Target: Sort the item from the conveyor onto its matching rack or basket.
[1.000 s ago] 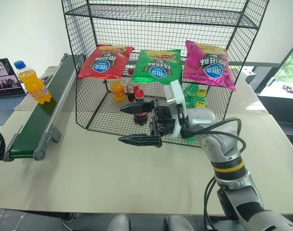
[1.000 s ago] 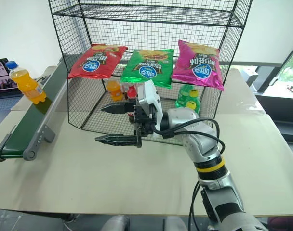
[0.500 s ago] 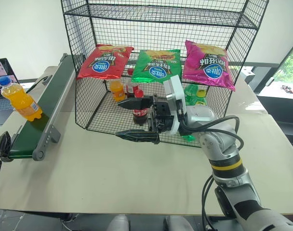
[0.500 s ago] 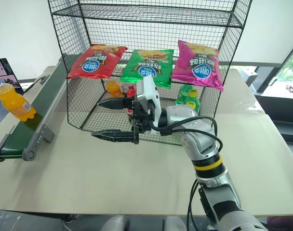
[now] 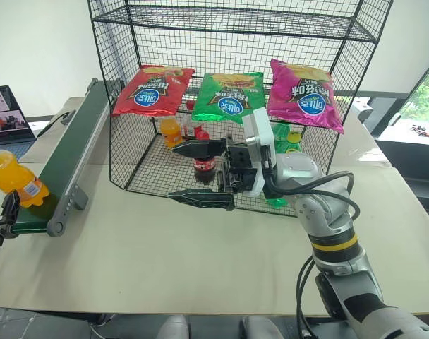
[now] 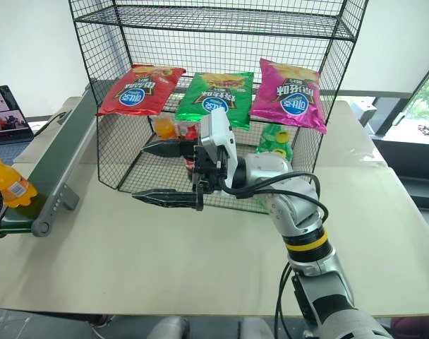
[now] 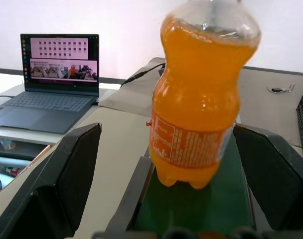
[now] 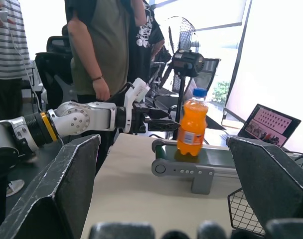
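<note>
The item, an orange soda bottle with a blue cap, stands upright at the near end of the dark green conveyor. My left gripper is open at that belt end. Its two fingers flank the bottle with gaps on both sides. The right wrist view shows that gripper level with the bottle's middle. My right gripper hangs open and empty above the table, in front of the black wire rack, pointing toward the conveyor.
The rack's middle tier holds red, green and pink chip bags. Bottles stand on its floor, among them a cola bottle. A laptop sits beyond the belt. People stand past the table's left side.
The bottle rode down the belt from its middle to the near end. My left gripper came forward, so its open fingers now flank the bottle. The right gripper barely moved.
</note>
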Robot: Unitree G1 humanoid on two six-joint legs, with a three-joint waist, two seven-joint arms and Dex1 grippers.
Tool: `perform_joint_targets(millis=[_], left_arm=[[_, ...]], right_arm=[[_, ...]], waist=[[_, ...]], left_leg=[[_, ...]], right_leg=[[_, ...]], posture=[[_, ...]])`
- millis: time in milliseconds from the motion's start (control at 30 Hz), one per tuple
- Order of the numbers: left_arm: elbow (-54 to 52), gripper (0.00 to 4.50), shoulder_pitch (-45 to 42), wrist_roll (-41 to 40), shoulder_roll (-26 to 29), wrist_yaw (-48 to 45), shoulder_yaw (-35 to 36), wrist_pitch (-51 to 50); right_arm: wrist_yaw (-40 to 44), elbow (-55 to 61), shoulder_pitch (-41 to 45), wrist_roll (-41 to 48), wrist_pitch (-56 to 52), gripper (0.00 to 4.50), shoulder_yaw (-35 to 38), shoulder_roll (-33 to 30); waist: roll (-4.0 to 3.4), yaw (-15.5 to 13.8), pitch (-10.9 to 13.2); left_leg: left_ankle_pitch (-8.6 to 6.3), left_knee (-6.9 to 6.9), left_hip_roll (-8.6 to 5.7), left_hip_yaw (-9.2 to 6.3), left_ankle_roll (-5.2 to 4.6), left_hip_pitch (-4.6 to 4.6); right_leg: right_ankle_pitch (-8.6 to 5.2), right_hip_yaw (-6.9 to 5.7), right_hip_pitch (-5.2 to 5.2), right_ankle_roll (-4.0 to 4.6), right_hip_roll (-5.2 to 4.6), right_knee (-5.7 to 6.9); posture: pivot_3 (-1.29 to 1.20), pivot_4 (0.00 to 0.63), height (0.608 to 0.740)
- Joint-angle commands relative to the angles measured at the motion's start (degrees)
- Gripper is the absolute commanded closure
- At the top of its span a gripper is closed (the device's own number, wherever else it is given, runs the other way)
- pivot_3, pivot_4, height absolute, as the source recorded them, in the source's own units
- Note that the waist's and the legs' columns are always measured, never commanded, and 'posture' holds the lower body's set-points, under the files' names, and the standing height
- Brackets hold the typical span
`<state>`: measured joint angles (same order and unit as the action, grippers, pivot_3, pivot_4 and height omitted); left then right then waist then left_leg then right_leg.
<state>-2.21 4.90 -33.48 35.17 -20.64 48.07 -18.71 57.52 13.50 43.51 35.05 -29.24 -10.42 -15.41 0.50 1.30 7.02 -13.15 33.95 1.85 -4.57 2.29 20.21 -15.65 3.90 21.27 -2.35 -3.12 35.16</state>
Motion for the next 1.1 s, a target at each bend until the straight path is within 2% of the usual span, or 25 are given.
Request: perform_joint_targets(millis=[33, 233, 400, 633, 867, 1000, 1100], left_arm=[[0.43, 0.04, -0.96, 0.75, 2.18, -1.19, 0.30, 1.69], [1.74, 0.04, -2.20, 1.41, 2.86, -2.57, 0.00, 2.55], [2.62, 1.45, -3.22, 1.32, 2.97, -3.41, 0.65, 3.37], [1.53, 1.45, -3.67, 1.02, 3.54, -4.04, 0.42, 2.59], [-11.68, 1.45, -2.19, -5.51, 4.65, -5.96, -1.15, -6.10], [-20.71, 1.45, -2.11, -11.73, 5.36, -6.73, -5.27, -13.21], [-24.11, 1.45, -6.30, -10.31, 3.68, -4.37, -14.22, -14.57]], right_arm=[[-1.01, 1.86, 1.92, 1.40, -0.57, 0.00, 1.56, 0.04], [-1.71, 1.07, 3.14, 1.53, -1.32, 0.00, 1.68, 0.24], [-1.98, 1.90, 2.61, 1.72, -1.64, 0.00, 1.93, -0.11], [-2.54, 3.64, 1.26, 1.98, -1.84, 0.00, 2.20, -0.86], [-4.50, 6.08, -1.80, 1.45, -2.03, 0.00, 3.06, -2.80], [-7.47, 9.58, -7.20, 0.41, -2.59, 0.00, 4.05, -5.34], [-11.51, 12.22, -12.93, -2.81, -1.48, 0.00, 3.56, -6.46]], waist=[[0.00, -0.02, 0.00], [0.00, -0.02, 0.00], [0.00, -0.11, 0.00], [0.01, -0.29, 0.01], [0.25, -0.30, 0.08], [0.31, -0.42, 0.11], [0.29, -0.57, 0.11]], left_leg=[[0.00, 0.00, 0.00, 0.00, 0.00, 0.00], [0.00, -0.02, 0.01, 0.00, 0.00, 0.00], [0.00, -0.03, 0.01, 0.00, 0.00, 0.00], [0.00, -0.02, 0.01, 0.00, 0.00, 0.01], [0.00, -0.03, 0.00, -0.02, 0.01, 0.05], [0.00, -0.05, -0.02, -0.02, 0.01, 0.06], [0.00, -0.05, -0.04, 0.00, 0.01, 0.04]], right_leg=[[0.00, 0.00, 0.00, 0.00, 0.00, 0.00], [0.00, 0.00, 0.02, 0.00, 0.00, 0.00], [0.00, 0.00, 0.02, 0.00, 0.00, 0.00], [0.00, -0.01, 0.01, 0.00, -0.01, -0.01], [0.00, -0.03, 0.01, 0.00, -0.04, -0.05], [0.00, -0.03, 0.01, 0.00, -0.08, -0.06], [0.00, -0.01, -0.02, 0.00, -0.10, -0.07]], posture=[[0.00, 0.150, 0.738], [0.00, 0.150, 0.738], [0.00, 0.150, 0.738], [0.00, 0.150, 0.738], [0.00, 0.150, 0.738], [0.00, 0.150, 0.738], [0.00, 0.150, 0.738]])
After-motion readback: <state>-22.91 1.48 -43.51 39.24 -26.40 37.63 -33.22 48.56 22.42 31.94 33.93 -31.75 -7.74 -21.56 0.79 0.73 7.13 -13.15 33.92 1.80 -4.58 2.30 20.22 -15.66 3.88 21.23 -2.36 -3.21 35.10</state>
